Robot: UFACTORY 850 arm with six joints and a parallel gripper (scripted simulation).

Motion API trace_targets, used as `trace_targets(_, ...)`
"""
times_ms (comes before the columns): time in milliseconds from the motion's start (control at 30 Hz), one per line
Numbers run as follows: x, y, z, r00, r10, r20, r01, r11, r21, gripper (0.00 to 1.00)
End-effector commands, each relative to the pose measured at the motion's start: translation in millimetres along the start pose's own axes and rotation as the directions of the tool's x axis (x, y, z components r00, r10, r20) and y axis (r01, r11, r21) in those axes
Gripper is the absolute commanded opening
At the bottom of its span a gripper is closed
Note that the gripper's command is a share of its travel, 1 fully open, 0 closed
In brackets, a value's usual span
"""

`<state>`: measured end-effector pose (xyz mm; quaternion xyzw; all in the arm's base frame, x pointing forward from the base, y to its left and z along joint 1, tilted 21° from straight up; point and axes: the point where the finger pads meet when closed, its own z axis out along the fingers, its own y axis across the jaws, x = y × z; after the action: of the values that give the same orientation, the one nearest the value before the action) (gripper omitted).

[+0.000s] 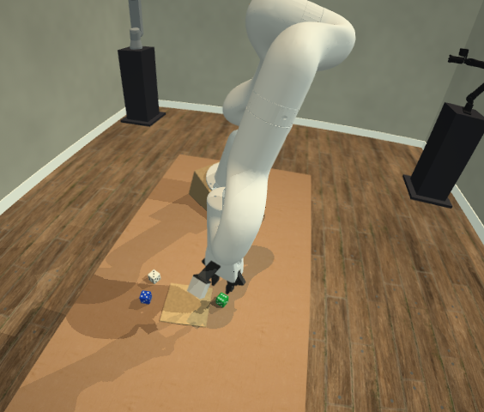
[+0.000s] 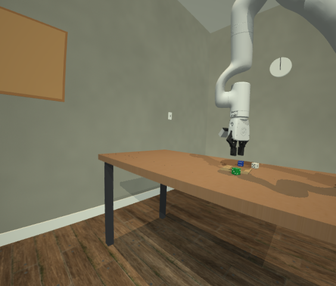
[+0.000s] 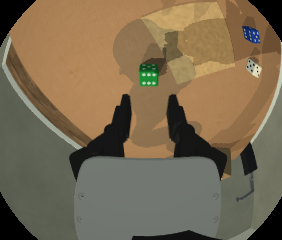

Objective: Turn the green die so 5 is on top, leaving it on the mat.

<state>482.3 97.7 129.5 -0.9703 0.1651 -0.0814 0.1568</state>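
The green die (image 1: 221, 299) lies on the bare table just past the right edge of the tan mat (image 1: 185, 305), close to it but not on it. It also shows in the side view (image 2: 236, 171) and in the wrist view (image 3: 149, 75). My gripper (image 1: 223, 283) hangs above the table over the green die, pointing down, well clear of it in the side view (image 2: 237, 151). Its fingers stand partly open with nothing between them. The blue die (image 1: 145, 297) and the white die (image 1: 154, 275) lie on the table left of the mat.
A brown box (image 1: 200, 188) sits at the arm's base behind the mat. The table's long edge (image 2: 192, 181) runs well away from the green die. Two black pedestals (image 1: 448, 153) stand on the floor away from the table.
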Motion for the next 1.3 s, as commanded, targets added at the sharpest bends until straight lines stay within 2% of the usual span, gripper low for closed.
trace_targets(0, 0.7, -0.3, -0.4, 1.0, 0.0, -0.002, 0.0, 1.0, 0.001, 0.47)
trace_targets(1267, 0.6, -0.3, 6.5, 1.0, 0.0, -0.003, 0.0, 1.0, 0.002, 0.47)
